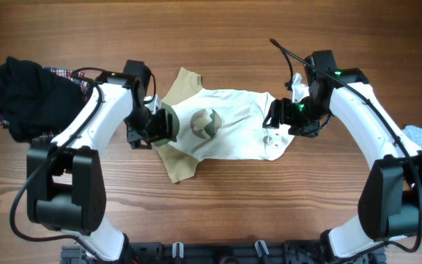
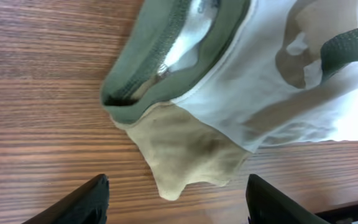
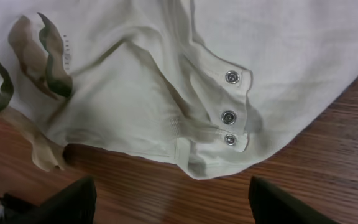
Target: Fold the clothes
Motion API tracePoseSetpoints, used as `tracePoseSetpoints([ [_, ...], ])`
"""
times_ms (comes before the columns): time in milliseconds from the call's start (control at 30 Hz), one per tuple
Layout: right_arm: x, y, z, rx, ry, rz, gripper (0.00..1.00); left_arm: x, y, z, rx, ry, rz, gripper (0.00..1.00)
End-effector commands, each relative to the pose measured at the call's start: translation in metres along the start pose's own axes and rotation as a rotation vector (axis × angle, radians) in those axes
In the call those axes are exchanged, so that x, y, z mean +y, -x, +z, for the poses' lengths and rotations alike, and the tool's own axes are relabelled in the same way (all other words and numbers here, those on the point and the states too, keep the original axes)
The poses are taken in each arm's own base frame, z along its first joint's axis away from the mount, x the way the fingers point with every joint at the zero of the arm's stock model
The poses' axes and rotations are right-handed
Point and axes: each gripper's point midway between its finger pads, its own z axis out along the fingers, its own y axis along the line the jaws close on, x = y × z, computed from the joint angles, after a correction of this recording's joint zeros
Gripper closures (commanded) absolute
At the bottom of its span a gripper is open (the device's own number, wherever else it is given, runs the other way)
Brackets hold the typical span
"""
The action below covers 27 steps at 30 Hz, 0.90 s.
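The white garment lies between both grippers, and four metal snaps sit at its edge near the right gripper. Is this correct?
Not quite. The right wrist view shows three metal snaps, not four. The rest holds: the white garment lies between the left gripper and the right gripper, with the snaps at its edge near the right one.
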Motion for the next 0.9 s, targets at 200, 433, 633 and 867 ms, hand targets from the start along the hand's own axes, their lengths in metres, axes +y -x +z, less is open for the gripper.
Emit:
tracePoseSetpoints([
  [200,-0.001,0.004,-0.002,-0.025,-0.009,0.008,0.2,0.005,-0.053,0.071,0.089,0.038,-0.062,0.26],
  [433,-0.005,0.004,-0.002,-0.029,-0.031,0.009,0.19,-0.006,-0.068,0.078,0.139,-0.006,-0.094,0.88],
  [633,-0.009,0.005,-0.002,-0.032,-0.054,0.009,0.18,-0.01,-0.083,0.067,0.188,-0.033,-0.112,0.96],
  [867,-0.009,0.006,-0.002,-0.036,-0.056,0.009,0.18,-0.029,-0.053,0.022,0.003,-0.15,-0.088,0.96],
])
